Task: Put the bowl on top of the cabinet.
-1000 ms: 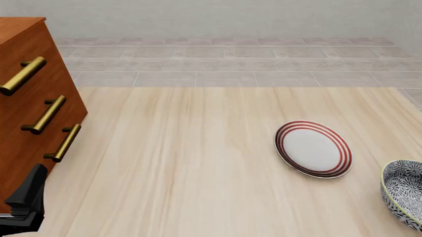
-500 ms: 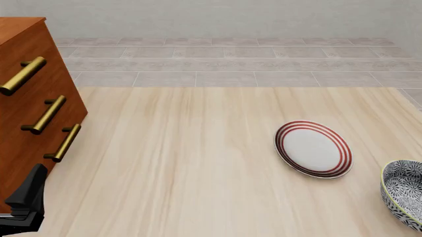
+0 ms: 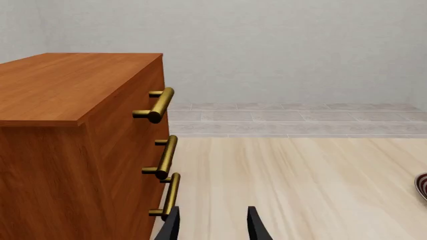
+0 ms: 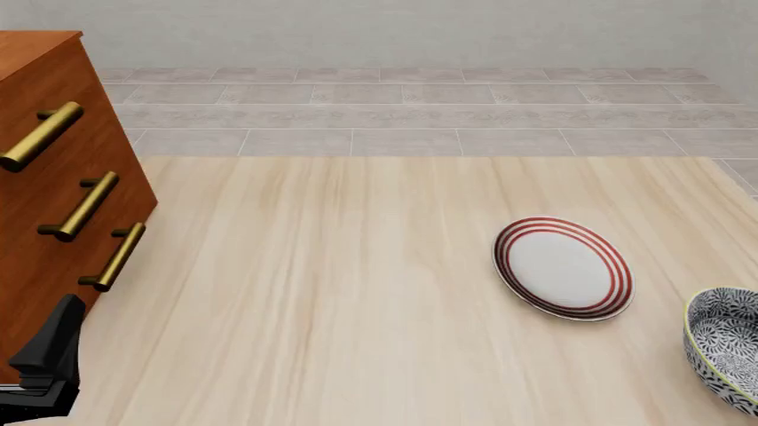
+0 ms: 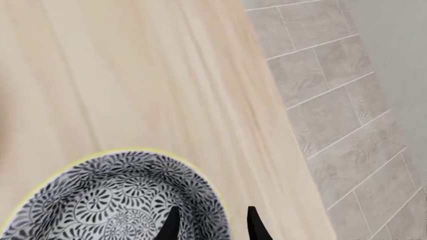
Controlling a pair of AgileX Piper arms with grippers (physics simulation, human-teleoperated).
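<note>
Showing left wrist: left end effector [image 3: 213,227] released beside cabinet [image 3: 80,150] | front: bowl [image 4: 725,346] at counter [image 4: 355,293] right edge, near plate [image 4: 563,266], cabinet at left edge | right wrist: right end effector [image 5: 212,225] released over bowl rim

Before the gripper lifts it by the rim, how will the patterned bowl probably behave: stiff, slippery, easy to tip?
The bowl looks rigid and glazed, so it should keep its shape but may slip between the right gripper fingers. Its deep curved wall suggests it could tilt if held by one side of the rim. It sits near the table edge, so a push might send it off.
</note>
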